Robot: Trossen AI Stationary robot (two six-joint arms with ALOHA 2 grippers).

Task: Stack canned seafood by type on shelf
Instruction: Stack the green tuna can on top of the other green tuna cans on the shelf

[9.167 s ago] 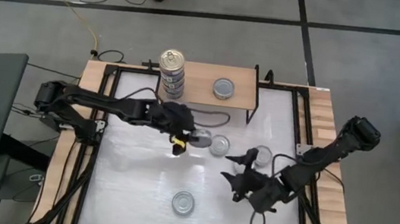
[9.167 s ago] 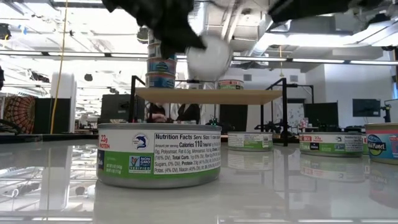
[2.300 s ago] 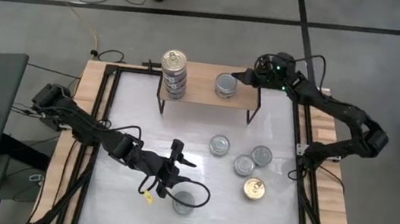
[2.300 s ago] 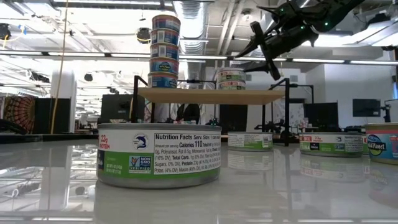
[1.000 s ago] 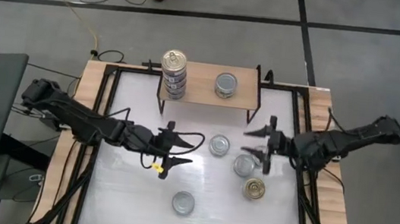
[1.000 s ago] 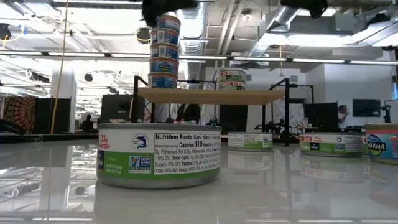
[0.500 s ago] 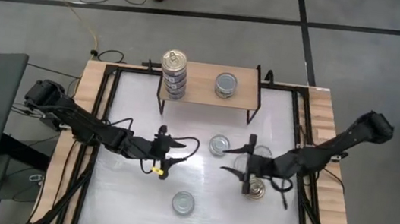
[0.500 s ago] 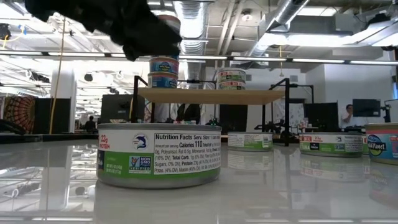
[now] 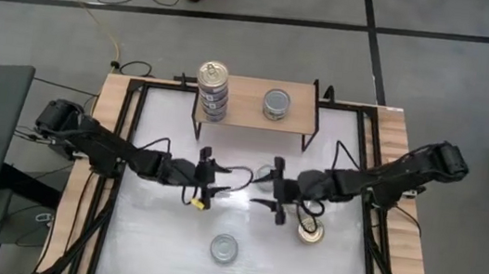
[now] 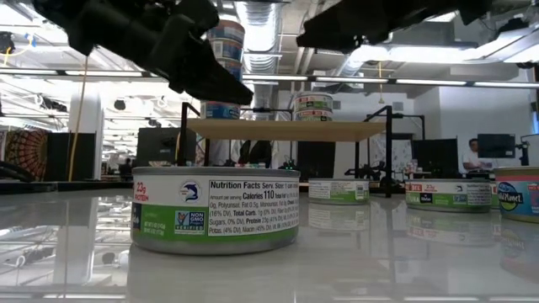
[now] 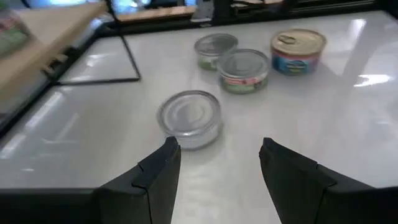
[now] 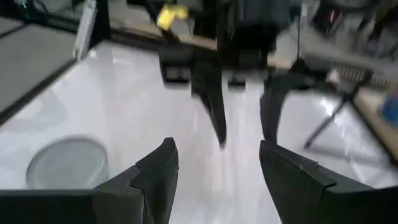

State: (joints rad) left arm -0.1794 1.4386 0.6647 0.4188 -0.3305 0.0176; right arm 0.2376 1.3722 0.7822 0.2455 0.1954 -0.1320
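Observation:
On the shelf [image 9: 248, 109] a stack of several cans [image 9: 211, 88] stands at its left end, and two stacked cans [image 10: 313, 107] stand further right. Loose cans rest on the white tabletop: a silver-topped one [image 11: 189, 118] just ahead of my left gripper, two more [image 11: 244, 70] behind it, a gold-topped one [image 9: 311, 229] and a silver one [image 9: 224, 247] near the front. My left gripper [image 9: 209, 178] and right gripper [image 9: 275, 192] face each other over the table's middle, both open with nothing between their fingers. In the right wrist view my right gripper [image 12: 214, 162] looks straight at the left one.
The shelf's thin black legs [image 9: 195, 129] stand just beyond both grippers. A large can [image 10: 215, 210] fills the front of the low view. Black frame rails [image 9: 122, 141] run along the table's sides. People show in the room far behind.
My right gripper has shifted a little toward the table's middle, ending over the loose cans and facing my left gripper. My left gripper has sunk lower and rolled a little. A can has been stacked on the shelf's right-hand can.

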